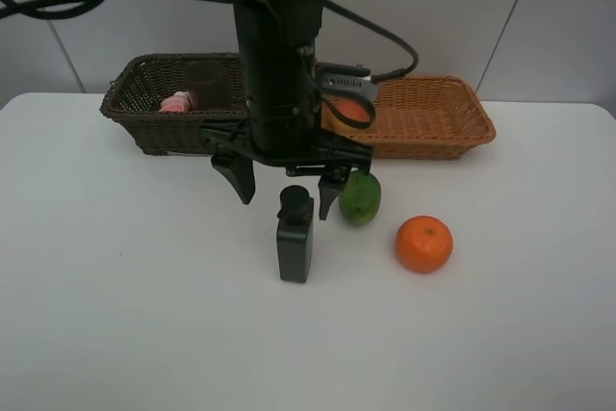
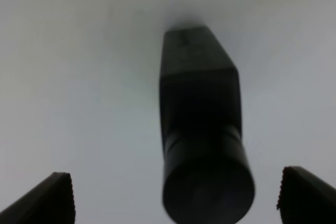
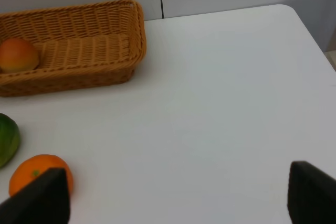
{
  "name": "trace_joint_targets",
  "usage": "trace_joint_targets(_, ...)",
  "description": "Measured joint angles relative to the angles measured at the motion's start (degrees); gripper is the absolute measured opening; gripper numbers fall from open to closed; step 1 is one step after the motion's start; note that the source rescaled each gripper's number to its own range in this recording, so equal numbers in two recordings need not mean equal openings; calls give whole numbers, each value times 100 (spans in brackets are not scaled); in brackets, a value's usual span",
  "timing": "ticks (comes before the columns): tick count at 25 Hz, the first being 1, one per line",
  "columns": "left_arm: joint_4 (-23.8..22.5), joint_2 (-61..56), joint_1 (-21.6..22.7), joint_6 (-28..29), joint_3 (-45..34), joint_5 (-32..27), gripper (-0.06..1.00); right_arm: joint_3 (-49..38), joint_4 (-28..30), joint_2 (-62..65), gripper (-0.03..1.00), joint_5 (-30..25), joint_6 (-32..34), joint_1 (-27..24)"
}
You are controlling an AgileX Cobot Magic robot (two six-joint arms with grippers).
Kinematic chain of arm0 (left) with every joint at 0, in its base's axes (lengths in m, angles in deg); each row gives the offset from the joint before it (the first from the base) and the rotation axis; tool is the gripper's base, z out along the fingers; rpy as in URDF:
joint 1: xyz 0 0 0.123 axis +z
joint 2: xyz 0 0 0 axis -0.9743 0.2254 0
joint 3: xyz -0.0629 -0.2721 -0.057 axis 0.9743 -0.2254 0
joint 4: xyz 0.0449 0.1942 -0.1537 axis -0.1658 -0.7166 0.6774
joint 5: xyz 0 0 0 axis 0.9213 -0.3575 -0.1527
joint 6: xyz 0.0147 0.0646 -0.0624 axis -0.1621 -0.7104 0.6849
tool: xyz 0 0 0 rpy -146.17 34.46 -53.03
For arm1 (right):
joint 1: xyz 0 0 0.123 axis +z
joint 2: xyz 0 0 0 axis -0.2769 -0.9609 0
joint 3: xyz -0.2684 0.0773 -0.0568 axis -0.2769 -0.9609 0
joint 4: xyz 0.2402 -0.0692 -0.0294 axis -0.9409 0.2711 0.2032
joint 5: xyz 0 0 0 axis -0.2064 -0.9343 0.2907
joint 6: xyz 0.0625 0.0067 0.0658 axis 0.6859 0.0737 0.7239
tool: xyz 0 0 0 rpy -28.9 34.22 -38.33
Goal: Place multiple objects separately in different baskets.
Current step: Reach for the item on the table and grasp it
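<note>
A black rectangular bottle stands upright on the white table. My left gripper hangs open over it, one finger on either side of its cap and neither touching; the left wrist view shows the bottle centred between the fingertips. Right of the bottle lie a green fruit and an orange. A pink bottle and a translucent cup sit in the dark brown basket. A peach lies in the orange-tan basket. My right gripper is open and empty over bare table.
The two baskets stand side by side along the back of the table, with the left arm's dark body hiding where they meet. The table's right rear corner shows in the right wrist view.
</note>
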Motion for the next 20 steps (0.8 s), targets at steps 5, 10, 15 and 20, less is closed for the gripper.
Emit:
trace_joint_targets(5, 93, 76, -80, 0, 0, 203, 100, 0, 0, 0, 75, 0, 0, 0)
trace_joint_targets(10, 93, 222, -84, 0, 0, 158, 100, 0, 0, 0, 75, 0, 0, 0)
trace_joint_targets(15, 93, 467, -84, 0, 0, 142, 100, 0, 0, 0, 75, 0, 0, 0)
trace_joint_targets(20, 14, 518, -86, 0, 0, 265, 100, 0, 0, 0, 75, 0, 0, 0)
